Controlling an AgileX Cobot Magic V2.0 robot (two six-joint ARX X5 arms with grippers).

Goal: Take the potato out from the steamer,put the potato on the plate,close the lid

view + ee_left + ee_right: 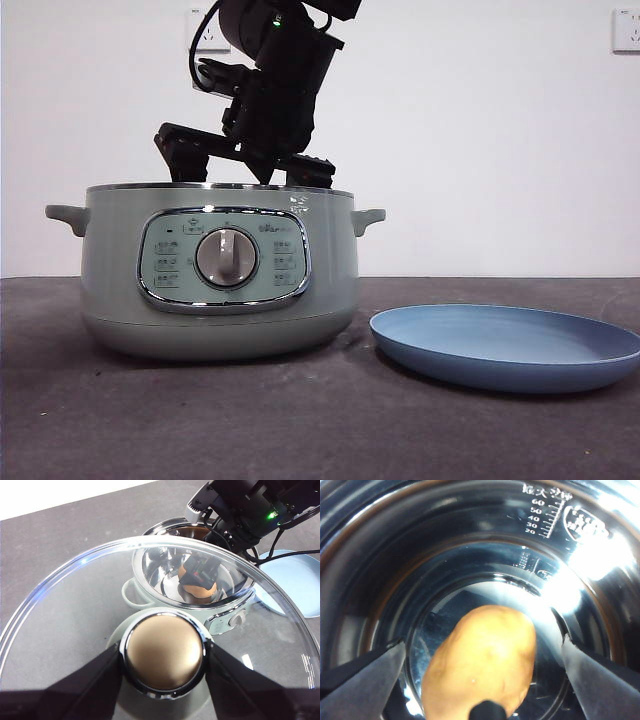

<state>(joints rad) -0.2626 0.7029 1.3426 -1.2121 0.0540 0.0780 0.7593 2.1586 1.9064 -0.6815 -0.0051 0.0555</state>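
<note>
Pale green steamer (470, 545), clear glass lid (75, 605), matte blue plate (505, 345).

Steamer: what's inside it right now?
The potato lies on the shiny bottom of the steamer, with the right gripper open around it. The left gripper holds the lid off the pot.

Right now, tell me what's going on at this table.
The left gripper is shut on the lid by its knob, holding it off to the side, above the table. The right gripper reaches down into the open steamer with its jaws spread either side of the potato, which lies on the pot's bottom. The jaws are not closed on it yet. The plate sits on the table beside the steamer.
</note>
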